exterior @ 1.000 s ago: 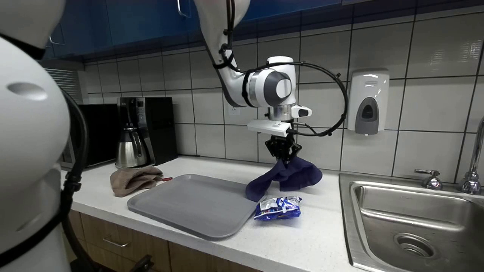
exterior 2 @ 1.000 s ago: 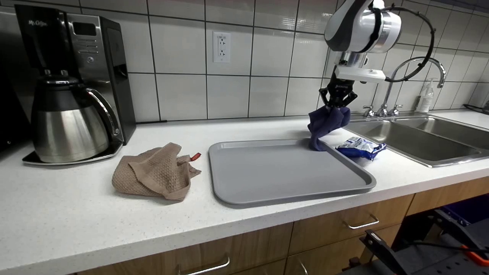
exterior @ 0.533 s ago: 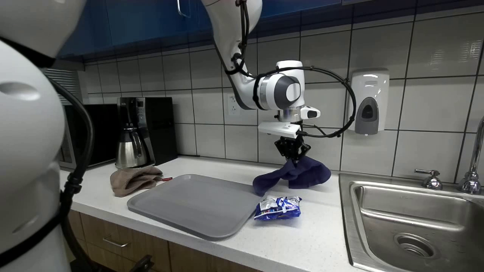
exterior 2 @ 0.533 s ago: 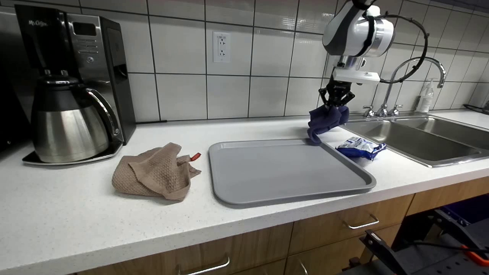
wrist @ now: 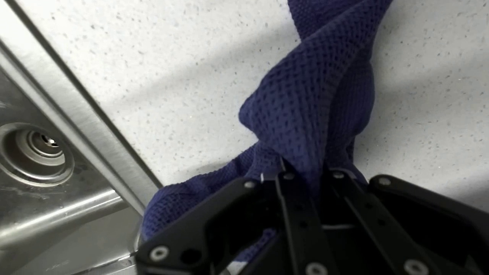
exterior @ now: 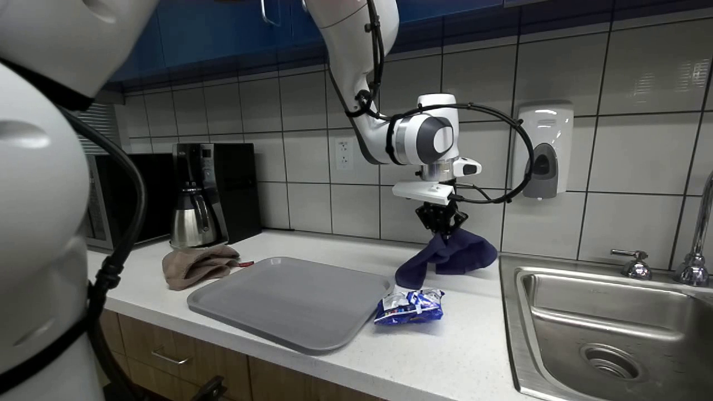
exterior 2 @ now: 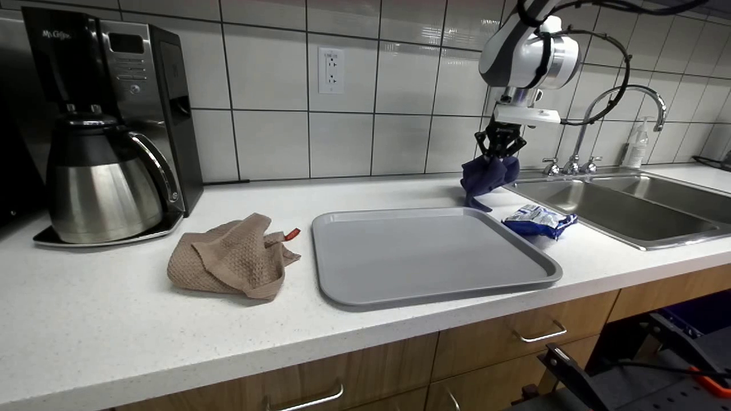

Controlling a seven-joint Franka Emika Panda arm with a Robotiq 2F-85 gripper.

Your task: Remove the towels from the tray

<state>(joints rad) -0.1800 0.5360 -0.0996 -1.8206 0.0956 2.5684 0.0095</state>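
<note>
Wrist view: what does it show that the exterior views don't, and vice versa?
Only the wrist view: the fingers up close, a fold of the navy towel between them.
Only the exterior views: the tray, the brown towel beside it, the shiny packet, the coffee maker.
Both: the gripper holding that towel, the counter, part of the sink.

One brown towel (exterior 2: 228, 260), one navy towel (exterior: 468, 253); two in all.
One tray (exterior 2: 422, 257), one packet (exterior 2: 537, 221), one coffee maker (exterior 2: 140, 85), one carafe (exterior 2: 103, 200), one wall dispenser (exterior: 546, 123), one pump bottle (exterior 2: 637, 148), one outlet (exterior 2: 331, 71), two sink basins (exterior 2: 622, 211).
</note>
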